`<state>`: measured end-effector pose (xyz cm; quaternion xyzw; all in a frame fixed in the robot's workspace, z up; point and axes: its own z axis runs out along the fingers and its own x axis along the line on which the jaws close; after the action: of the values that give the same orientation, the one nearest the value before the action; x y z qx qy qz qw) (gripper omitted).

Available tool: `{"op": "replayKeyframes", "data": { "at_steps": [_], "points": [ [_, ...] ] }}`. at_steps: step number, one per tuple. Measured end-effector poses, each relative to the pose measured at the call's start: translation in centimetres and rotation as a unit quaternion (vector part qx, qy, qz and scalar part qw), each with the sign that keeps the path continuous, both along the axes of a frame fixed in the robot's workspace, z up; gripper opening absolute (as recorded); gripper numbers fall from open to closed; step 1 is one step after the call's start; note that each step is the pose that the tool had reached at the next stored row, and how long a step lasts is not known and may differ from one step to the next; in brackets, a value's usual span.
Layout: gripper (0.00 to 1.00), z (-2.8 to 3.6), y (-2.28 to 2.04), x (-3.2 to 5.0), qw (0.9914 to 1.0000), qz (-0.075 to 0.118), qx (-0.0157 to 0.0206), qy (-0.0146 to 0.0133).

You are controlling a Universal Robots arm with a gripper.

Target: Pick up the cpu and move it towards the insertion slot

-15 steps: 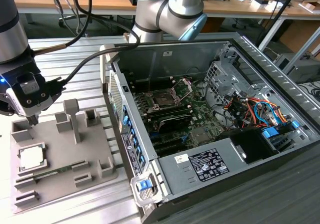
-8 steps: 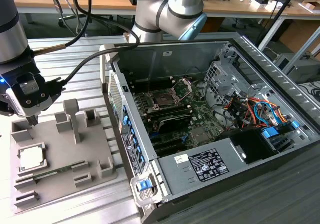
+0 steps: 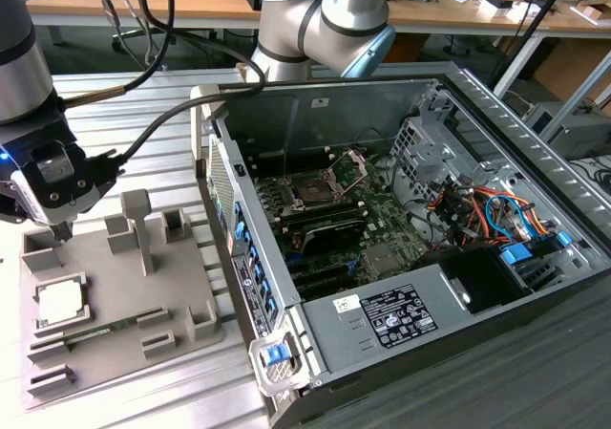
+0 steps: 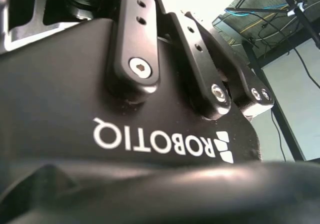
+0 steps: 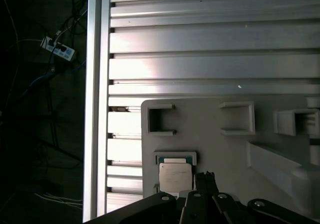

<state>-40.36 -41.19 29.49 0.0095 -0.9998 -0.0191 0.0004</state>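
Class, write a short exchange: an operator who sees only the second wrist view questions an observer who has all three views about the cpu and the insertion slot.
Operator: I have the second wrist view. Where is the cpu?
Observer: In the exterior view the cpu lies flat in a pocket of the grey tray, apart from the gripper above the tray.
Operator: And the insertion slot?
Observer: The insertion slot sits inside the open computer case, to the exterior view's right of the tray, with its silver bracket hinged up.
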Motion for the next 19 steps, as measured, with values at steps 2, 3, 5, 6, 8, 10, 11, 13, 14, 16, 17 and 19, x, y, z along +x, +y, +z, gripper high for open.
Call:
{"op": "replayKeyframes", "data": {
  "at_steps": [2, 3, 5, 6, 8, 10, 11, 13, 14, 16, 17, 19],
  "points": [
    [0.11, -0.11, 0.0, -0.03, 1.0, 0.0, 0.0, 0.0],
    [0.11, -0.13, 0.0, -0.03, 1.0, 0.0, 0.0, 0.0001],
    [0.11, -0.16, 0.0, -0.03, 1.0, 0.0, 0.0, 0.0],
    [0.11, -0.17, 0.0, -0.03, 1.0, 0.0, 0.0, 0.0],
    [0.11, -0.2, 0.0, -0.04, 1.0, 0.0, 0.0, 0.0001],
    [0.11, -0.22, 0.0, -0.04, 1.0, 0.0, 0.0, 0.0001],
    [0.11, -0.24, 0.0, -0.04, 1.0, 0.0, 0.0, 0.0],
    [0.11, -0.27, 0.0, -0.05, 1.0, 0.0, 0.0, 0.0001],
    [0.11, -0.3, 0.0, -0.05, 1.0, 0.0, 0.0, 0.0],
    [0.11, -0.34, 0.0, -0.05, 1.0, 0.0, 0.0, 0.0],
    [0.11, -0.36, 0.0, -0.06, 1.0, 0.0, 0.0, 0.0],
    [0.11, -0.39, 0.0, -0.06, 1.0, 0.0, 0.0, 0.0]
  ]
}}
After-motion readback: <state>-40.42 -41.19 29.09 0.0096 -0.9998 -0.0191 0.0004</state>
